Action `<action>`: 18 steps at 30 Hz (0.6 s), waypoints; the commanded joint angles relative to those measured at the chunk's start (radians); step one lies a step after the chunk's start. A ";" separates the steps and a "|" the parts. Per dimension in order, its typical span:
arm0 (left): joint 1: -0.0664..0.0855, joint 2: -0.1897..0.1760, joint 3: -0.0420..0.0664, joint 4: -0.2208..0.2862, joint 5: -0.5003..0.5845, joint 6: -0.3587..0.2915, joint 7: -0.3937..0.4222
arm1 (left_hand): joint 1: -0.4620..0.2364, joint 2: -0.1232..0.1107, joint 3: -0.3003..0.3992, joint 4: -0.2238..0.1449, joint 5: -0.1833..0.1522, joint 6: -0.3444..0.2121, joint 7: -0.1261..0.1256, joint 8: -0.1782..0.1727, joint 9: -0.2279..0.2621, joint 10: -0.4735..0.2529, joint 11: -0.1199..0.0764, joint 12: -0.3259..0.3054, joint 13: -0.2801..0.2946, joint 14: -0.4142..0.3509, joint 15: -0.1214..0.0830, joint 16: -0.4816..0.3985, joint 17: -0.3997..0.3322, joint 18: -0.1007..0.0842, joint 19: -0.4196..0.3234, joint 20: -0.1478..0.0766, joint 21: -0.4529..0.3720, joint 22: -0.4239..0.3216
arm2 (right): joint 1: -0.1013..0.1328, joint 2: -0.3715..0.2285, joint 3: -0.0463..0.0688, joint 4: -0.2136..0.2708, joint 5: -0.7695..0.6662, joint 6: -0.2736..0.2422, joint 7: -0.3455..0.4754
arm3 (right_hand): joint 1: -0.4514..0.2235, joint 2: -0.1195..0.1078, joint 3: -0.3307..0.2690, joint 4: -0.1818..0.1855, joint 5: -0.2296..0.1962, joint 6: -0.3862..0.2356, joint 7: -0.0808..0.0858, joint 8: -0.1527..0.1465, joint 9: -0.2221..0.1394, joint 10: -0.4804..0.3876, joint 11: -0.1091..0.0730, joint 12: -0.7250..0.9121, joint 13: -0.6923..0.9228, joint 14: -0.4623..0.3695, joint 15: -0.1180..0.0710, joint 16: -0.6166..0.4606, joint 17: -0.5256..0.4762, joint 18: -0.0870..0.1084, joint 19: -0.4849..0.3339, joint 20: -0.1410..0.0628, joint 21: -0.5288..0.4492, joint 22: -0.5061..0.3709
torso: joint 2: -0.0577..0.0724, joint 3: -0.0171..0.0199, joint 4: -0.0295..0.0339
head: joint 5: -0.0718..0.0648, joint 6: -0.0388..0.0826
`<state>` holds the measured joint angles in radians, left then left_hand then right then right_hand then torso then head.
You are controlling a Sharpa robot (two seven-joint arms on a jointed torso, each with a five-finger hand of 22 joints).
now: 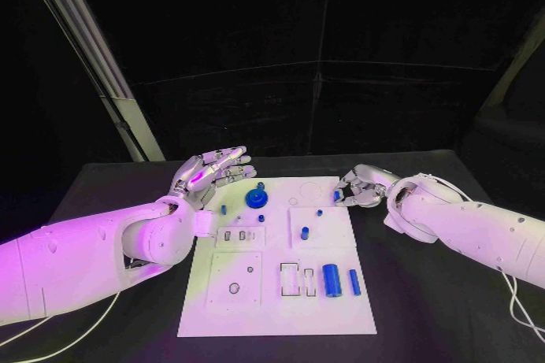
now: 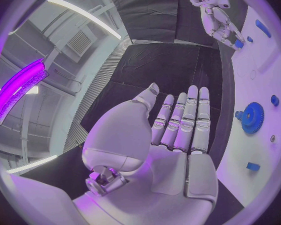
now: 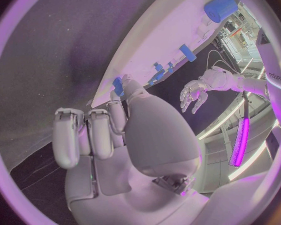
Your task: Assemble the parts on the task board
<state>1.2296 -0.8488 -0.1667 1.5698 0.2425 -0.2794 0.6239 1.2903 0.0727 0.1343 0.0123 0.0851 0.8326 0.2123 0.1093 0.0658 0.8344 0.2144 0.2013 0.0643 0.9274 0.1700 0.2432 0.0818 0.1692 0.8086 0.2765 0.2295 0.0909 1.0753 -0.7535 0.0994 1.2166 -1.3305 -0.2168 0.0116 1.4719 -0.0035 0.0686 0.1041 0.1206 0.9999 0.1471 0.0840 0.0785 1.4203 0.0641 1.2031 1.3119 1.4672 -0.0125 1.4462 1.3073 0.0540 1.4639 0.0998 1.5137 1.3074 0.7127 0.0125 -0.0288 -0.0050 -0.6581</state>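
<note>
Risk — right hand (image 1: 361, 187) pinching small blue part (image 1: 337, 196) at task board (image 1: 272, 316) edge could drop it; left hand (image 1: 213, 172) spread open, empty.

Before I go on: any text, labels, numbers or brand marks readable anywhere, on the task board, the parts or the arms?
None can be read.
Task board: cut-outs and outlines, no lettering that I can make out.
Blue parts, such as the gear: plain, no marks visible.
Left hand and right hand: no logo visible.
</note>
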 commanded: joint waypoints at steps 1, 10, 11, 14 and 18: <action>0.001 0.001 0.001 0.000 -0.002 0.013 0.005 | 0.004 0.003 0.002 -0.003 -0.001 0.004 0.046 -0.002 0.000 0.005 -0.002 0.004 -0.001 0.008 -0.002 0.006 -0.001 0.013 0.007 0.001 -0.004 -0.001 | 0.001 0.002 0.000 -0.001 -0.006 -0.003 -0.003 | 0.001 0.011 0.008 -0.003 -0.004 0.011 -0.003 0.006 0.001 0.007 -0.011 0.000 -0.005 0.053 -0.007 0.002 0.011 -0.017 -0.001 -0.006 -0.001 0.102 | 0.000 0.0005 -0.0007 | 0.001 0.000; 0.001 0.001 0.001 0.000 -0.002 0.014 0.005 | 0.004 0.003 0.002 -0.003 -0.001 0.004 0.046 -0.002 0.000 0.005 -0.002 0.004 -0.001 0.008 -0.002 0.006 -0.001 0.013 0.007 0.001 -0.004 -0.001 | 0.001 0.009 0.000 -0.004 -0.011 -0.015 -0.014 | -0.004 0.008 0.009 -0.005 -0.006 0.014 -0.004 0.004 0.000 0.009 -0.012 0.004 -0.002 0.053 -0.008 0.001 0.010 -0.017 0.000 -0.007 -0.001 0.103 | 0.000 0.0011 -0.0010 | 0.002 0.000; 0.001 0.001 0.001 0.000 -0.002 0.014 0.004 | 0.004 0.003 0.004 -0.004 -0.001 0.004 0.046 -0.002 0.000 0.005 -0.002 0.004 -0.001 0.008 -0.002 0.006 -0.001 0.013 0.008 0.001 -0.004 -0.002 | 0.001 0.010 0.000 -0.004 -0.012 -0.015 -0.015 | -0.005 0.008 0.009 -0.005 -0.007 0.014 -0.004 0.003 -0.001 0.010 -0.012 0.004 -0.002 0.053 -0.008 0.000 0.009 -0.017 0.000 -0.007 -0.001 0.103 | 0.000 0.0009 -0.0008 | 0.002 0.000; 0.001 0.001 0.001 -0.001 -0.002 0.015 0.004 | 0.004 0.003 0.004 -0.004 -0.001 0.004 0.046 -0.002 0.000 0.005 -0.002 0.004 -0.001 0.008 -0.002 0.006 -0.001 0.013 0.008 0.001 -0.004 -0.002 | 0.001 0.012 0.000 -0.004 -0.014 -0.016 -0.017 | -0.006 0.008 0.009 -0.005 -0.007 0.015 -0.004 0.003 -0.001 0.010 -0.012 0.005 -0.001 0.053 -0.008 0.001 0.010 -0.017 0.000 -0.007 -0.001 0.103 | 0.000 0.0005 -0.0005 | 0.002 0.000; 0.001 0.001 0.001 -0.001 -0.002 0.015 0.003 | 0.004 0.003 0.004 -0.004 -0.001 0.004 0.046 -0.002 0.000 0.005 -0.002 0.004 -0.001 0.008 -0.002 0.006 -0.001 0.013 0.008 0.001 -0.004 -0.002 | 0.001 0.013 0.000 -0.005 -0.015 -0.017 -0.018 | -0.006 0.009 0.010 -0.005 -0.007 0.017 -0.004 0.004 0.000 0.010 -0.013 0.005 -0.001 0.053 -0.008 0.001 0.010 -0.017 0.000 -0.007 -0.001 0.103 | 0.000 0.0005 -0.0010 | 0.002 0.000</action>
<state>1.2296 -0.8486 -0.1667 1.5684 0.2425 -0.2789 0.6233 1.2903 0.0727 0.1343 0.0123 0.0850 0.8326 0.2123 0.1093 0.0658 0.8344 0.2144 0.2013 0.0643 0.9274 0.1700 0.2432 0.0819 0.1692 0.8086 0.2765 0.2295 0.0911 1.0743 -0.7412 0.0992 1.2111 -1.3375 -0.2224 -0.0021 1.4736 0.0003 0.0724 0.1002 0.1196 1.0120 0.1415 0.0840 0.0783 1.4203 0.0641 1.2032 1.3265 1.4671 -0.0124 1.4462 1.3079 0.0539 1.4638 0.0998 1.5137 1.3074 0.7128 0.0131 -0.0295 -0.0026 -0.6581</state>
